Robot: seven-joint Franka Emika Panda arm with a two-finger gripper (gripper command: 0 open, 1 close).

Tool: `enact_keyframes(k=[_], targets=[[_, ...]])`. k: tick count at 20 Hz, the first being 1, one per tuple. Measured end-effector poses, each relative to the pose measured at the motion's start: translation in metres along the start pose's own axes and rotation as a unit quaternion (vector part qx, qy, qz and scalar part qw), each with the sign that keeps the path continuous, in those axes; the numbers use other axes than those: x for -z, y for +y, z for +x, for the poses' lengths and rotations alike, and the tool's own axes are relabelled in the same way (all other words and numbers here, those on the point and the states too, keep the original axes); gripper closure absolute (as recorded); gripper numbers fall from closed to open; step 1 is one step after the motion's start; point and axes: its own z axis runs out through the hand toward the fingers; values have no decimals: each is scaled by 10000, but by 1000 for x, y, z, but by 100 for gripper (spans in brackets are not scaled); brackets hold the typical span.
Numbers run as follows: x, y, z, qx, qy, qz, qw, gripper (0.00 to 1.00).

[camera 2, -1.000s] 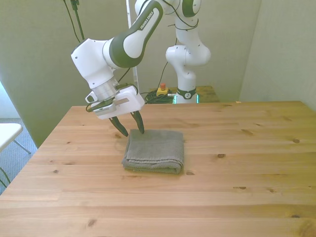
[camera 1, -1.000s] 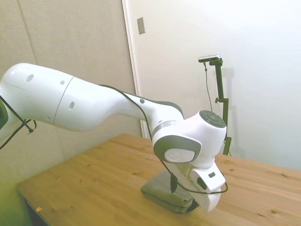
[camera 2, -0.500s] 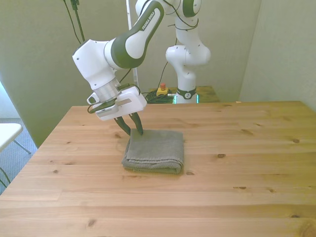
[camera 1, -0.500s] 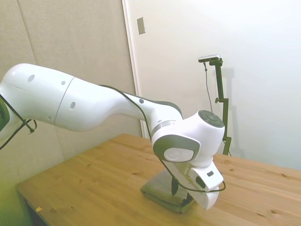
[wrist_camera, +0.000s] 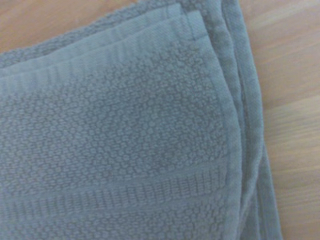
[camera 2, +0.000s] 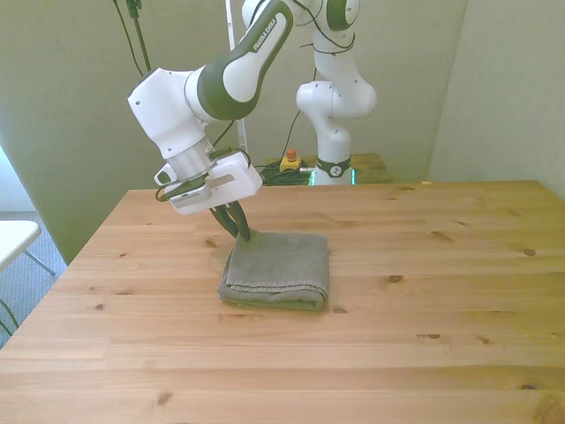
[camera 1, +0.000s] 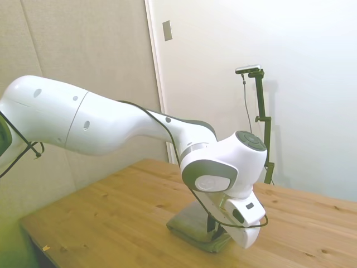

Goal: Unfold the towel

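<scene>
The towel (camera 2: 278,269) is a grey-olive terry cloth, folded into a thick square on the wooden table (camera 2: 424,291), a little toward the front view's left. My gripper (camera 2: 241,235) tilts down onto the towel's far corner on the front view's left, and its dark fingers are closed together on that corner. In the side view, the white hand hides most of the gripper (camera 1: 211,226), and the towel (camera 1: 192,226) lies under it. The wrist view shows the towel (wrist_camera: 125,140) from close by, with several stacked hemmed edges meeting at a corner.
Bare wood (camera 1: 111,212) surrounds the towel on all sides. A yellow box with a red button (camera 2: 290,159) sits behind the table's far edge. A white surface edge (camera 2: 13,237) stands off the table at the front view's left.
The fingers have gone from spread apart to closed together at the towel's corner. The hand has barely shifted, and the towel lies where it was.
</scene>
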Motion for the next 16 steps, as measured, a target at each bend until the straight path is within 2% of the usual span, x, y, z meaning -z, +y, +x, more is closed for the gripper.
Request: enact_keyframes(k=[4, 8, 12, 16], targets=[[25, -27, -22, 301, 40, 162, 9994, 100], [35, -73, -68, 1039, -143, 303, 9940, 100], [30, -114, -112, 1963, -471, 360, 9787, 100], [12, -142, -143, 2793, -838, 540, 9550, 100]])
